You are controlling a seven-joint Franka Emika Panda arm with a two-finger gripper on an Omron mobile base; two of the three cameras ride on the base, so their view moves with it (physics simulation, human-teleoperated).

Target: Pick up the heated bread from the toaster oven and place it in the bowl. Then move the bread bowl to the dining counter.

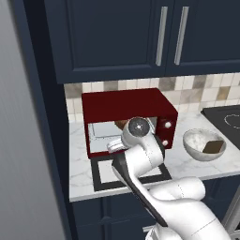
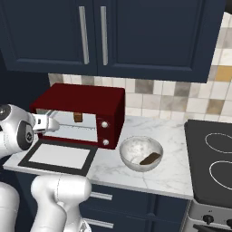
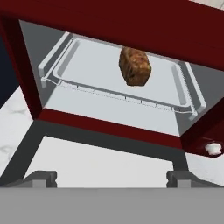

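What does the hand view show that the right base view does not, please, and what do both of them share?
Hand view alone: the gripper's two dark fingertips, wide apart, above the lowered glass door.

Right base view alone: the round pale grey-white bowl holding a flat dark brown square piece, a black stovetop, and navy wall cabinets.

Both: the open dark red toaster oven, its grey metal tray, and the small rough orange-brown bread lump on it.

Kitchen: cabinets [image 2: 113, 36], stovetop [image 2: 213, 156], toaster oven [image 2: 86, 106]
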